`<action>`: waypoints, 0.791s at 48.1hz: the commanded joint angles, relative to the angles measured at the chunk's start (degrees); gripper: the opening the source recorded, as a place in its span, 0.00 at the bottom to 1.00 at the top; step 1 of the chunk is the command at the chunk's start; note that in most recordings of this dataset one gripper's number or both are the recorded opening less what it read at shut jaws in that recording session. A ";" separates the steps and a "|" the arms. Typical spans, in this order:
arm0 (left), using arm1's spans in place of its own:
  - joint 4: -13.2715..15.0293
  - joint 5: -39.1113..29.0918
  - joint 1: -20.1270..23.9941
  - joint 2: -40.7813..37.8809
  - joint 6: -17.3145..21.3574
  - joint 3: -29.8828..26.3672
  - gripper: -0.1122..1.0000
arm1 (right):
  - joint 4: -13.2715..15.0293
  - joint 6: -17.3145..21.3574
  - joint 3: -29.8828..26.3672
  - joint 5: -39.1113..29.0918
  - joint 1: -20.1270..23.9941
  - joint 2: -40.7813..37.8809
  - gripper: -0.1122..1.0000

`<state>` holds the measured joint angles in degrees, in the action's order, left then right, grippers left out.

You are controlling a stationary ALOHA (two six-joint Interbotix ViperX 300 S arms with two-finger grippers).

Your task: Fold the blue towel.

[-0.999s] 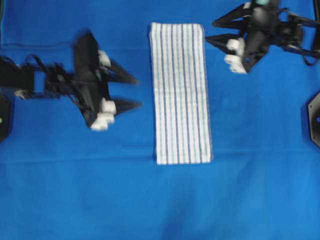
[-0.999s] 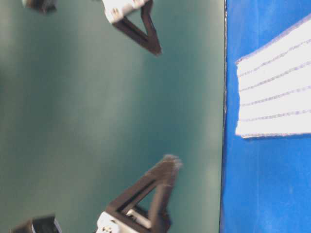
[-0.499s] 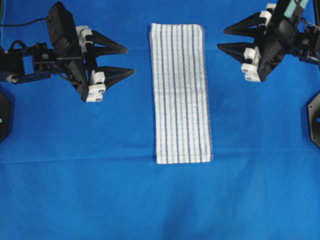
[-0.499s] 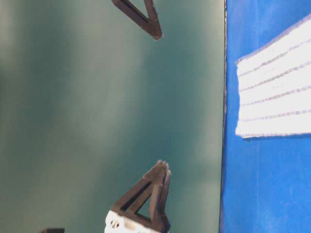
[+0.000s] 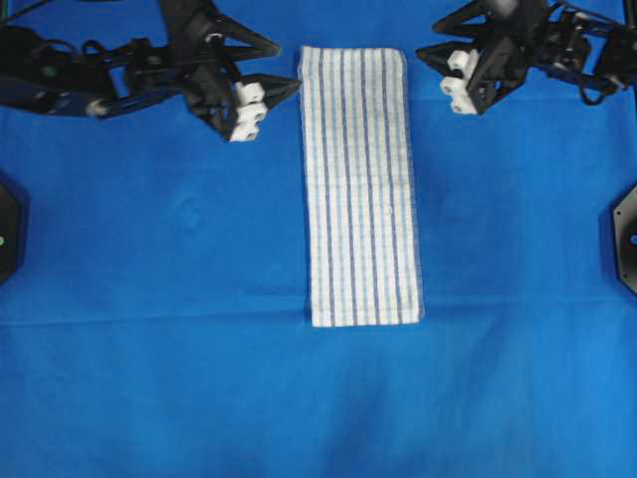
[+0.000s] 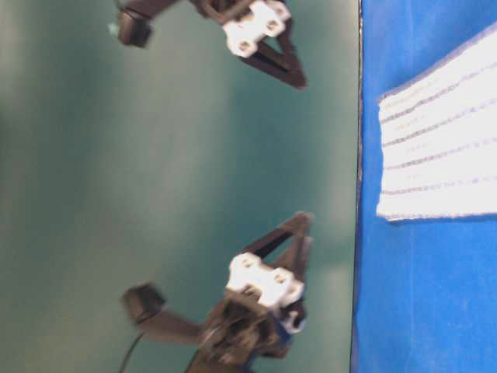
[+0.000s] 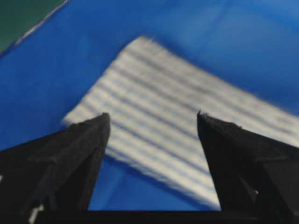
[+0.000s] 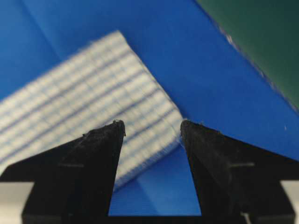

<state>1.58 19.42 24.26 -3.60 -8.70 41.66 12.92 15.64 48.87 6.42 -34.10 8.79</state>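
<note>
The narrow white cloth towel with blue check stripes (image 5: 360, 184) lies lengthwise from the far edge of the plain blue table cloth (image 5: 149, 378) toward its middle. I see my left gripper (image 5: 280, 68) and right gripper (image 5: 426, 45), both spread wide and holding nothing, flanking its far end, the left nearer, just beside that corner.

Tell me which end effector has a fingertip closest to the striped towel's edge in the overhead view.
The left end effector: one fingertip nearly reaches the blue towel at its far left corner. The right end effector sits farther off the opposite edge.
</note>
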 commanded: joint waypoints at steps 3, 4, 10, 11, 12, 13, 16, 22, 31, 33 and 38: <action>-0.09 -0.70 1.93 -3.25 0.00 -3.34 0.75 | 0.18 -0.18 -2.81 1.14 -0.88 -4.04 0.63; -0.09 -0.70 2.29 -4.13 0.00 -3.78 0.76 | 0.18 -0.18 -3.08 1.32 -0.97 -4.75 0.64; -0.09 -0.70 3.34 -7.38 0.00 -5.63 0.81 | 0.18 -0.18 -4.83 2.29 -1.67 -8.96 0.69; -0.09 -0.70 3.52 -7.91 0.00 -5.89 0.82 | 0.18 -0.18 -5.10 2.46 -1.76 -9.58 0.69; -0.09 -0.70 3.69 -8.44 0.00 -6.15 0.82 | 0.18 -0.18 -5.36 2.55 -1.85 -10.20 0.69; -0.09 -0.70 3.87 -8.96 0.00 -6.42 0.83 | 0.18 -0.18 -5.54 2.72 -1.93 -10.81 0.70; 0.00 -0.79 4.31 -10.55 0.00 -7.29 0.84 | 0.09 -0.18 -6.15 3.08 -2.20 -12.30 0.69; 0.00 -1.05 5.27 -13.80 -0.09 -8.88 0.86 | 0.00 -0.18 -7.21 4.04 -2.55 -15.38 0.70; -0.09 -1.05 5.71 -17.05 -0.09 -10.90 0.86 | -0.18 0.00 -7.91 5.89 -3.08 -19.51 0.70; 0.00 -0.97 5.71 -17.40 -0.09 -11.25 0.86 | -0.26 0.00 -8.00 6.15 -3.16 -20.21 0.70; 0.00 -1.05 5.71 -17.93 -0.09 -11.69 0.86 | -0.26 0.00 -8.44 6.77 -3.34 -21.36 0.70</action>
<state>1.58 18.19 29.88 -22.15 -8.79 31.11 12.83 15.47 41.66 12.30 -37.18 -12.83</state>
